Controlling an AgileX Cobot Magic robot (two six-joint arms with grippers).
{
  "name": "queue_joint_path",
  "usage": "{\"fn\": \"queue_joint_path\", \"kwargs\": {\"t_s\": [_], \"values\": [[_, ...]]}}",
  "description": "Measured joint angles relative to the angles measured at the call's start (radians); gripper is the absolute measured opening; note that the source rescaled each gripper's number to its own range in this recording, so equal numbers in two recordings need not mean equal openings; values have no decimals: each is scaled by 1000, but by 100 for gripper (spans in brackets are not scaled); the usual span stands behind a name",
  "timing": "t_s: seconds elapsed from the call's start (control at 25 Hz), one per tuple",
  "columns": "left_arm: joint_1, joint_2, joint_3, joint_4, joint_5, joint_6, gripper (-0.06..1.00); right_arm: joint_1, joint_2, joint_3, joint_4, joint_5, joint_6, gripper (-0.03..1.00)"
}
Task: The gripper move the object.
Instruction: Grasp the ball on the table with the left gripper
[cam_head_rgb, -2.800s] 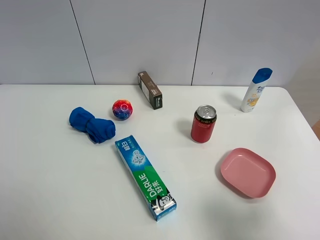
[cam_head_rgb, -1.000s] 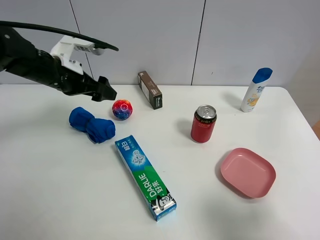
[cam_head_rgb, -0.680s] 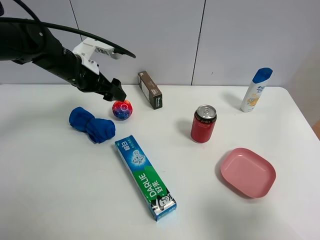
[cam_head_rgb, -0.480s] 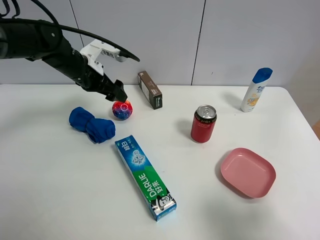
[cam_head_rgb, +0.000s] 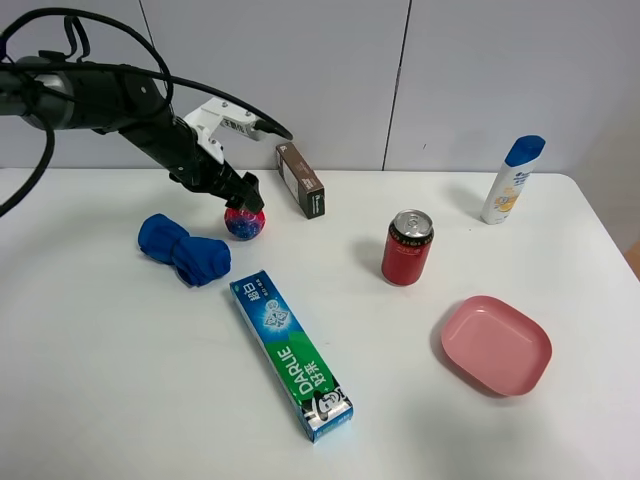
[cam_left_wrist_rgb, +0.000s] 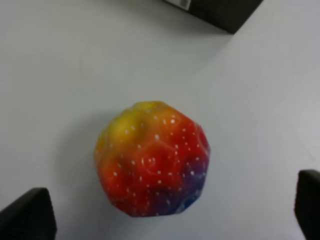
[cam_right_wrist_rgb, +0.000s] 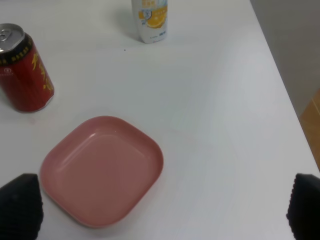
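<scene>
A multicoloured ball (cam_head_rgb: 246, 224), red, yellow and purple with white specks, sits on the white table at the back left. My left gripper (cam_head_rgb: 240, 198) is right above it, open. In the left wrist view the ball (cam_left_wrist_rgb: 152, 160) lies between the two dark fingertips (cam_left_wrist_rgb: 27, 216), which stand well apart on either side and do not touch it; my left gripper (cam_left_wrist_rgb: 168, 209) is empty. My right gripper (cam_right_wrist_rgb: 162, 207) is open and empty, hovering short of the pink plate (cam_right_wrist_rgb: 102, 167); it does not show in the exterior high view.
A blue cloth (cam_head_rgb: 185, 250) lies left of the ball. A brown box (cam_head_rgb: 300, 180) stands just right of it. A green toothpaste box (cam_head_rgb: 290, 355) lies in front. A red can (cam_head_rgb: 407, 247), the pink plate (cam_head_rgb: 497, 344) and a shampoo bottle (cam_head_rgb: 512, 180) stand to the right.
My left arm came in from the left and lowered its open gripper over the ball. The ball and the other objects have not moved.
</scene>
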Motion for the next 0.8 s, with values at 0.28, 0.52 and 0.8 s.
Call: {"fn": "queue_joint_path", "kwargs": {"t_s": [0.28,0.52,0.8], "values": [[0,90,-57,34,-23,2,89,0,0,0,0,0,0,100],[0,123,-65,38,-39,3,89,0,0,0,0,0,0,100],[0,177,-67,38,-72,3,88,0,0,0,0,0,0,100]]}}
